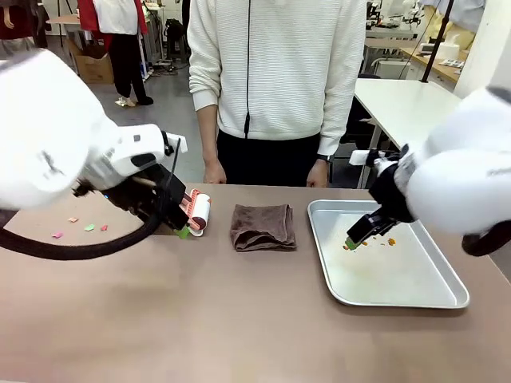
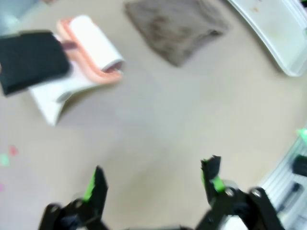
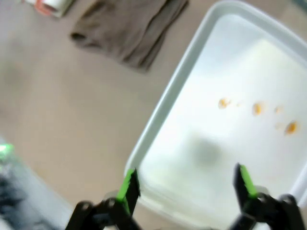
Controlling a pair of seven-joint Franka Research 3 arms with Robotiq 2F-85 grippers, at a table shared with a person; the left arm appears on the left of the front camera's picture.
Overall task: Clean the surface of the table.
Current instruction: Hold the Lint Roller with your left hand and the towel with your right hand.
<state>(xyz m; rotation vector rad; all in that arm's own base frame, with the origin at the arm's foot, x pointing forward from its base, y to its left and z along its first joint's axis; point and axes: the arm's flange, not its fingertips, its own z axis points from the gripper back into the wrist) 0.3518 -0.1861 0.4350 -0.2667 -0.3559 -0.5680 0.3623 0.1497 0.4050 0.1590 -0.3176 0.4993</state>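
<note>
The brownish-taupe table (image 1: 200,311) carries small pink and green scraps (image 1: 84,228) at its left. A lint roller (image 1: 196,212) with a white roll and salmon frame lies beside a folded brown cloth (image 1: 263,227). My left gripper (image 1: 182,231) hovers open just left of the roller; in the left wrist view its fingers (image 2: 95,184) stand wide over bare table, with the lint roller (image 2: 91,45) and cloth (image 2: 175,26) beyond. My right gripper (image 1: 351,242) hangs open over the silver tray (image 1: 451,299); the right wrist view shows it (image 3: 184,184) above the tray's rim (image 3: 168,103), empty.
Orange crumbs (image 3: 256,109) lie in the tray. A person in a white sweater (image 1: 275,72) stands at the far edge with hands (image 1: 214,171) resting by the table. White tables (image 1: 407,104) stand behind at the right.
</note>
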